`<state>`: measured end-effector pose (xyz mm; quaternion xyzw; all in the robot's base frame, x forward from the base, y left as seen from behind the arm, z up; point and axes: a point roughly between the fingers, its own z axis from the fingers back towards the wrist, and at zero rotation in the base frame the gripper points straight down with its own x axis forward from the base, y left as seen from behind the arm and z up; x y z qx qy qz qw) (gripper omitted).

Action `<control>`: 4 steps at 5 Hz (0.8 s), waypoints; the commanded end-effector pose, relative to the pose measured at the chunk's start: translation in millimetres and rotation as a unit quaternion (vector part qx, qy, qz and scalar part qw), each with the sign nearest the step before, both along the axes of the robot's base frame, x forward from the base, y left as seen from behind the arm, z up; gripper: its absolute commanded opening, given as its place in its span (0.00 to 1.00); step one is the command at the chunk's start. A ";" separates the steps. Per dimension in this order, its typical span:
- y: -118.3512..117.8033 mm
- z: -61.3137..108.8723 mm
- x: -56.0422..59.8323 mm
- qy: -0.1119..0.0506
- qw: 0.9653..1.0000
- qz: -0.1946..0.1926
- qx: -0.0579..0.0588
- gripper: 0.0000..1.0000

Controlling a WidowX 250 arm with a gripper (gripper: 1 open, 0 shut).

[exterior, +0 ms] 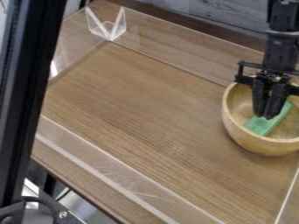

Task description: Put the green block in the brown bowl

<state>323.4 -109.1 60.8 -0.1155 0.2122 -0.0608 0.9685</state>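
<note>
1. A wooden table [128, 105] fills most of the view, with a low clear plastic wall [70, 61] running along its edges.
2. The brown bowl [239, 131] sits near the table's right edge, round, light tan and thick-walled.
3. The green block [274, 123] lies inside the bowl, tilted, its lower end on the bowl's floor and its upper end toward the far right of the rim.
4. The black gripper [270, 110] hangs down from above into the bowl, pointing steeply downward.
5. Its fingers are drawn together to a narrow point, with no gap visible between them.
6. The fingertips sit over the block's middle; whether they touch it or pinch it cannot be told from this angle.
7. A small clear plastic piece [107, 24] stands at the far left corner of the table, well apart from the bowl.
8. A dark post [26, 96] crosses the left of the view in the foreground, blurred.
</note>
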 end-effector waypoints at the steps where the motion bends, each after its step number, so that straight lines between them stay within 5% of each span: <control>1: 1.2 24.9 13.2 -0.032 0.999 0.009 -0.018 1.00; 2: -0.7 19.9 11.3 -0.034 0.999 0.011 -0.011 0.00; 3: 3.4 20.2 5.3 -0.030 0.999 0.016 -0.014 1.00; 4: 8.0 22.2 -1.4 -0.026 0.999 0.020 -0.020 1.00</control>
